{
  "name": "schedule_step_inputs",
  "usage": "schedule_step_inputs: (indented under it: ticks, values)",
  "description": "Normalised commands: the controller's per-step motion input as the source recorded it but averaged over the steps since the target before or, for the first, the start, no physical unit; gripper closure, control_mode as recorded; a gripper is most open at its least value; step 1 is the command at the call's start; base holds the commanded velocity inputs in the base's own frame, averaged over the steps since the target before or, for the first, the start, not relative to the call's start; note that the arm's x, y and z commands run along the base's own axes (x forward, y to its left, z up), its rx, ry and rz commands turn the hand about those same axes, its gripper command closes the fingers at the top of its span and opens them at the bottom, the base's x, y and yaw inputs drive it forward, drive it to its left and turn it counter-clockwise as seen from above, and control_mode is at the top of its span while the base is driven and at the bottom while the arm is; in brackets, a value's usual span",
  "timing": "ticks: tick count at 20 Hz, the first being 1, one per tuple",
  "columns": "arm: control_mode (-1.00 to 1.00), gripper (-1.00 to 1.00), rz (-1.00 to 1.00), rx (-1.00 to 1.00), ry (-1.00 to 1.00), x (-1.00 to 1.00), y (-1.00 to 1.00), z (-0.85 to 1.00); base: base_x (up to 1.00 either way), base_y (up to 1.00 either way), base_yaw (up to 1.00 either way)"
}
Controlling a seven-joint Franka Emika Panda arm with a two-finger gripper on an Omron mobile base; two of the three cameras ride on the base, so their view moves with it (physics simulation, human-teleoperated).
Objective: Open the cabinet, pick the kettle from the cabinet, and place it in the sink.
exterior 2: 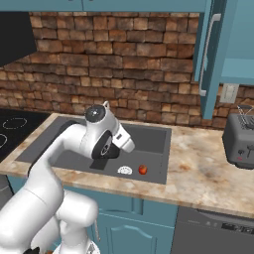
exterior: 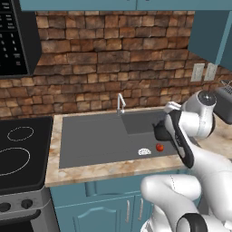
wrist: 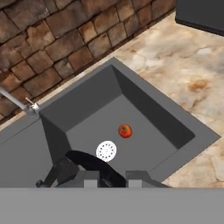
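In the hand view my gripper [wrist: 111, 177] is shut on the arched handle of the black kettle [wrist: 89, 161], whose dark body hangs just below the fingertips [wrist: 89, 179]. It hovers over the right part of the dark grey sink [wrist: 148, 127]. From the left base view the kettle [exterior: 159, 132] is a dark shape partly hidden behind my forearm, above the sink [exterior: 90, 140]. The teal cabinet [exterior 2: 211, 54] at upper right stands with its door swung open, silver bar handle facing me. The same door [exterior: 210, 31] shows at the top right of the left base view.
A small red tomato [wrist: 125, 131] and the white drain [wrist: 106, 151] lie on the sink floor. The chrome faucet [exterior: 120, 103] stands at the back rim. A grey toaster [exterior 2: 240, 136] sits on the counter to the right. The black stovetop [exterior: 22, 149] is on the left.
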Motion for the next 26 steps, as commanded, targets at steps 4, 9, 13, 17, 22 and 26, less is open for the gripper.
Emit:
schedule_step_inputs:
  ticks: [4,9,13,17,22,26]
  values:
    - [-1.0,1.0,0.0,0.01,0.11,0.22,0.0,-0.1,0.0,0.0,0.0]
    - [-1.0,1.0,0.0,0.0,0.09,0.14,0.0,-0.17,0.0,0.0,0.0]
    - [-1.0,1.0,0.0,0.01,0.02,0.14,0.0,-0.14,0.0,0.0,0.0]
    - [-1.0,1.0,0.03,0.03,0.0,0.1,0.0,-0.16,0.0,0.0,0.0]
    - [-1.0,1.0,0.04,0.04,-0.02,0.12,0.0,-0.16,0.0,0.0,0.0]
    - [-1.0,1.0,0.04,0.04,-0.03,0.15,0.0,-0.16,0.0,0.0,0.0]
